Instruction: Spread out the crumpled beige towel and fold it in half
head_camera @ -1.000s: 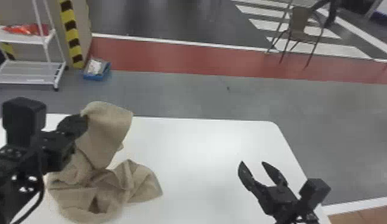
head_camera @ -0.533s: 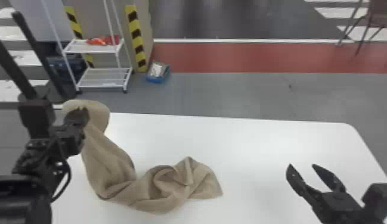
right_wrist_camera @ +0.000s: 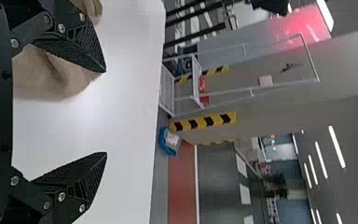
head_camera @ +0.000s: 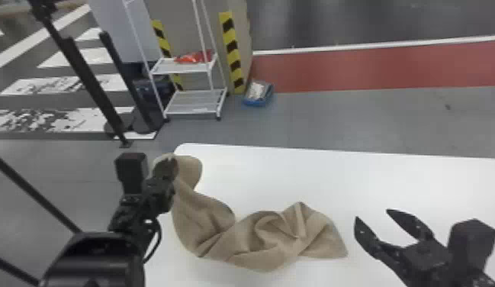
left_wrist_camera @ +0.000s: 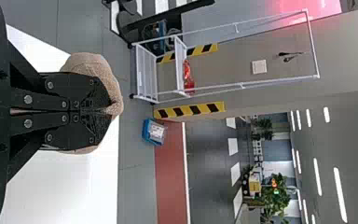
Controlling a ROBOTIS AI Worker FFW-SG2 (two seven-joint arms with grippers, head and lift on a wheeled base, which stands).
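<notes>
1. Your beige cloth towel (head_camera: pixel 257 238) lies crumpled over the white tabletop (head_camera: pixel 372 171) in a twisted run, one end raised at the table's far left corner, the rest on the surface toward the middle.
2. Left gripper, black with flat fingers (head_camera: pixel 169 165): closed on the towel's raised end. Right gripper, same build (head_camera: pixel 372 214): fingers spread, nothing between them, just beside the towel's pointed free end (head_camera: pixel 343 253).
3. Handling, judged: light, soft, limp. Expect it to drape and twist, not to push flat; breakage is no concern. The weave looks slightly rough, so a firm pinch should hold without much slip.
4. Where to take hold: you would do best to pinch the free end at its corner, one layer only if possible. Catching a fold there would lock the twist in.
5. Views compared. Your head view gives the whole course of the cloth, its folds and free corner. Your left wrist view adds the grip detail: fingers meeting, cloth bulging around the tips. Your right wrist view adds the wide gap between that gripper's fingers, with cloth near one of them.
6. Step, judged: early, spreading under way. Next, secure the second end, then draw the two apart before any folding.
</notes>
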